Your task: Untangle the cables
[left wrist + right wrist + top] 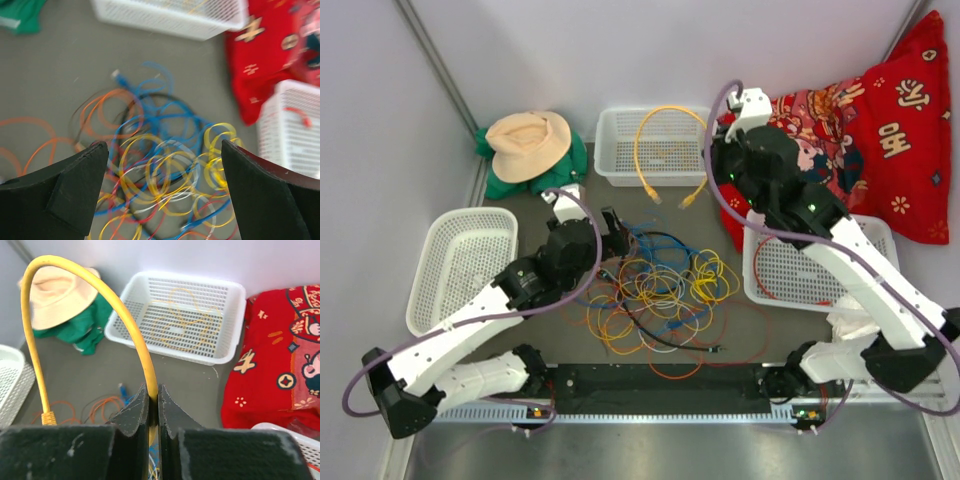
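**Yellow cord is up, the rest of the nest is waiting**

Grey surface (620,205) boxed in by white walls, with three white mesh baskets around it: a back basket (620,140), a left basket (460,270) and a right basket (790,270). A tan hat (528,140) on some green cloth and a red patterned cushion (900,130) fill the far corners.

The cables (655,295) sit in one loose heap in the middle of the surface, between my two arms. It's yellow, orange, blue, red and black loops, all threaded through each other.

One yellow cable (100,287) is out of the heap. The right jaws are pinched tight on it, and it arches up over the back basket with a plug dangling at each end. The left jaws are spread wide, holding nothing, and hover high up at the heap's back left edge.

What worries me from here:

- The right jaws only hold a thin bit of the cord. If I swing fast it could slide through, or a hanging plug could catch the basket rim.
- If I drop the left jaws into the middle of the heap they'll likely close on three or four cords at once, since the loops overlap so much there.
- Lifting like that would drag the whole knot and probably cinch it tighter.

I'd go for a strand out at the orange edge instead.
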Controlling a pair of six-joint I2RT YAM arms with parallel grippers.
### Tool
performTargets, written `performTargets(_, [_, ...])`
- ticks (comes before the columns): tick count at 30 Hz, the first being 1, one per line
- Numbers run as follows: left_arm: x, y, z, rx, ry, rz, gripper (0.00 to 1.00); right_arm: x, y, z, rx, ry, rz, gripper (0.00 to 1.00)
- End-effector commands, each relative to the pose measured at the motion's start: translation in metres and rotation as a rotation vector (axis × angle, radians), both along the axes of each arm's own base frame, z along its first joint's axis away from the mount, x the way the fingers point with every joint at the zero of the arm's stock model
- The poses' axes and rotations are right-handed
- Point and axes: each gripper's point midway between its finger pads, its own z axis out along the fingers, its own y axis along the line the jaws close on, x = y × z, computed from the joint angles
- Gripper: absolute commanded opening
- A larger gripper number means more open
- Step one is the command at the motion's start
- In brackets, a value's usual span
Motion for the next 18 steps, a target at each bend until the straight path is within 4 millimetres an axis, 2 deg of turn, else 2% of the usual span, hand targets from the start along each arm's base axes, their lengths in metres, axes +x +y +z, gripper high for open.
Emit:
performTargets(1, [-0.015,0.033,-0.036,0.007,0.079,0.118,0.99,0.035,0.005,-0.001,0.016,0.031,-0.025,0.00])
performTargets(2, [-0.018,0.034,-0.040,-0.013,0.088,0.124,0.99,0.043,0.004,0.009,0.036,0.017,-0.036,0.00])
performTargets(3, [-0.022,0.038,-0.038,-0.043,0.079,0.125,0.99,0.062,0.005,-0.004,0.020,0.042,-0.062,0.00])
performTargets(4, [-0.027,0.041,-0.053,-0.037,0.099,0.126,0.99,0.070,0.006,0.004,0.039,0.030,-0.066,0.00])
performTargets(5, [-0.031,0.042,-0.056,-0.063,0.107,0.126,0.98,0.081,0.006,-0.002,0.036,0.045,-0.081,0.00])
performTargets(6, [-0.035,0.045,-0.055,-0.093,0.098,0.122,0.98,0.100,0.006,-0.018,0.020,0.073,-0.103,0.00])
performTargets(7, [-0.040,0.048,-0.067,-0.087,0.116,0.122,0.98,0.111,0.007,-0.014,0.029,0.068,-0.108,0.00])
performTargets(9, [-0.047,0.050,-0.070,-0.132,0.120,0.118,0.97,0.129,0.008,-0.021,0.038,0.081,-0.130,0.00])
performTargets(10, [-0.050,0.053,-0.081,-0.124,0.140,0.121,0.97,0.150,0.007,-0.033,0.035,0.098,-0.151,0.00])
performTargets(12, [-0.056,0.054,-0.092,-0.141,0.164,0.119,0.97,0.170,0.007,-0.040,0.057,0.111,-0.172,0.00])
performTargets(13, [-0.059,0.054,-0.097,-0.143,0.178,0.114,0.97,0.189,0.009,-0.042,0.071,0.111,-0.182,0.00])
performTargets(15, [-0.063,0.052,-0.111,-0.150,0.206,0.106,0.96,0.210,0.012,-0.051,0.083,0.128,-0.199,0.00])
performTargets(16, [-0.063,0.050,-0.114,-0.155,0.213,0.103,0.96,0.229,0.017,-0.053,0.097,0.116,-0.199,0.00])
performTargets(17, [-0.064,0.049,-0.118,-0.159,0.224,0.101,0.96,0.236,0.020,-0.052,0.110,0.106,-0.192,0.17])
performTargets(18, [-0.065,0.047,-0.122,-0.157,0.235,0.096,0.97,0.241,0.023,-0.050,0.126,0.093,-0.185,0.52])
